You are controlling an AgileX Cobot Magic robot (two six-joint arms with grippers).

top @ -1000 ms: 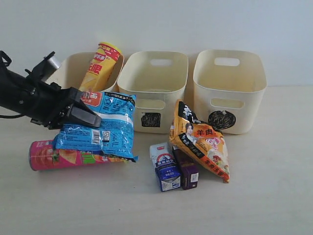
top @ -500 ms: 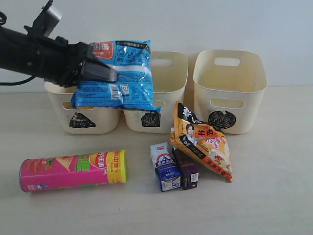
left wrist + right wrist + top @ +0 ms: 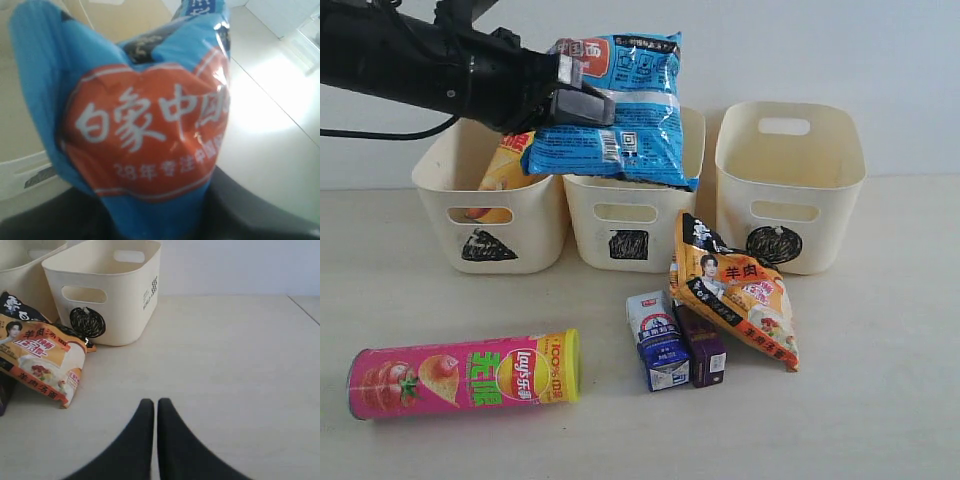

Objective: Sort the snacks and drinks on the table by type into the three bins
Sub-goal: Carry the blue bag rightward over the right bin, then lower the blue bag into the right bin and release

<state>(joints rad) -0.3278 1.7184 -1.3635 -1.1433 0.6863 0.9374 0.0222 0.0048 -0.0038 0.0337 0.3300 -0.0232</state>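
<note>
One bag is mid-sort: the left hand (image 3: pixel 582 100) is clamped on the blue bag (image 3: pixel 620 120), held aloft with the square-marked bin (image 3: pixel 630 215) at its six o'clock, so I'd say lowering and releasing comes next, while the right hand (image 3: pixel 155 412), pinched together, hovers over the desk (image 3: pixel 240 365).

Plain pale wall (image 3: pixel 840 50) behind; glossy light table top (image 3: pixel 280 150), bright glare.

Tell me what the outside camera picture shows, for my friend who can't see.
The black left gripper holds a blue snack bag in the air above three cream bins. On the table in front are a pink chip canister, two small cartons and an orange bag.
</note>
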